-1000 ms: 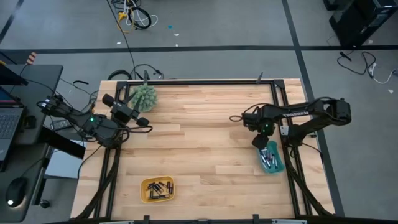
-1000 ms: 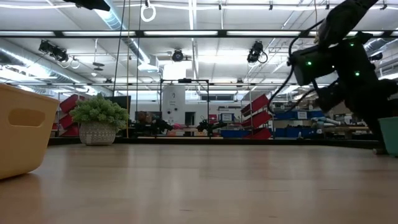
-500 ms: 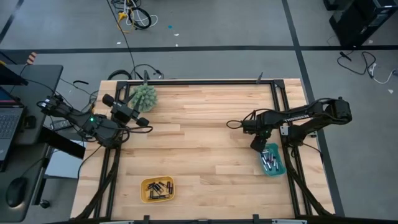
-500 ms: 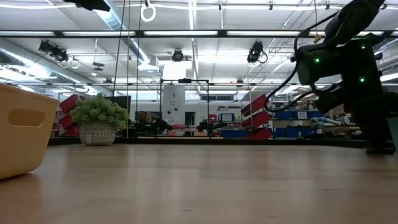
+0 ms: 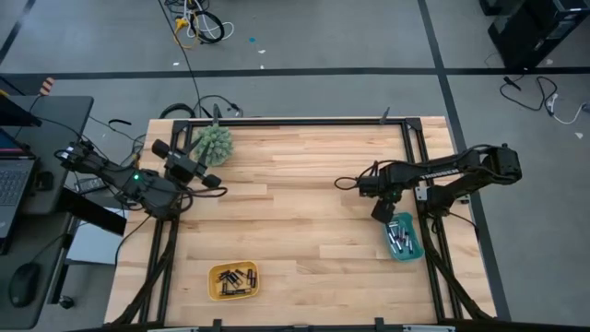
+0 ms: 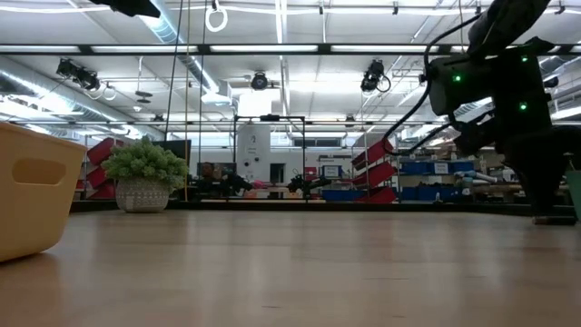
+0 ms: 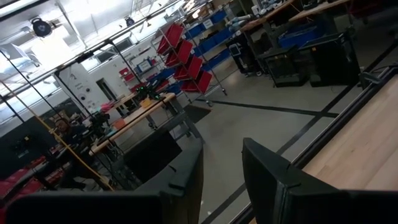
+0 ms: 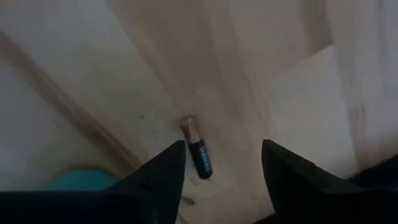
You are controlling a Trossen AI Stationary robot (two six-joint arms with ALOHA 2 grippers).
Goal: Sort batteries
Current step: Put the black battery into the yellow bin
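Note:
One battery [image 8: 196, 150], dark with a copper end, lies flat on the wood between the open fingers of my right gripper [image 8: 224, 152], which points down and does not touch it. In the high view this right gripper [image 5: 382, 212] stands just off the far left corner of the teal tray [image 5: 404, 237], which holds silvery batteries. The yellow tray [image 5: 233, 280] near the table's near edge holds several dark batteries [image 5: 232, 277]. My left gripper [image 5: 192, 168] waits open and level at the far left, and its wrist view shows nothing between its fingers [image 7: 186, 177].
A green potted plant sits at the far left corner, next to my left gripper. The black frame rail [image 5: 304, 121] runs along the table's far edge. Bare wood [image 5: 295, 203] spreads between the two arms. In the low view the yellow tray [image 6: 27, 191] looms at the left.
My right gripper has swung a little toward the table's left, off the teal tray, and now more of the tray shows beside it. The wrist has turned somewhat.

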